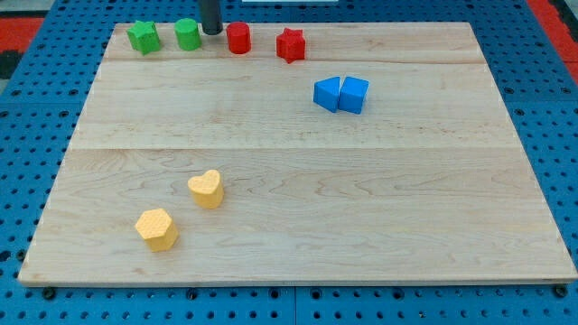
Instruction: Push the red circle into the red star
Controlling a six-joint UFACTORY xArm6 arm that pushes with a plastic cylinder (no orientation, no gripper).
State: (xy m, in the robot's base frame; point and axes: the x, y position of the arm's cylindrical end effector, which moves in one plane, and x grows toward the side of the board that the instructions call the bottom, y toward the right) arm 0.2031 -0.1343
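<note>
Wooden bench [298,181] carries the blocks; no pincer exists. At upper left of frame, my tip [211,32] sits between green circle [188,35] and red circle [238,39], placed to shove it rightward toward the nearby red star [291,44].

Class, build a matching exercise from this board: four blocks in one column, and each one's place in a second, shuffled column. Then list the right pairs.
Blocks:
1. red star block
2. yellow heart block
3. green star block
4. red circle block

Places:
A. far left of the top row
B. lower left of the wooden board
C. just right of my tip
D. right end of the top row

Pairs: 1-D, 2-B, 3-A, 4-C
</note>
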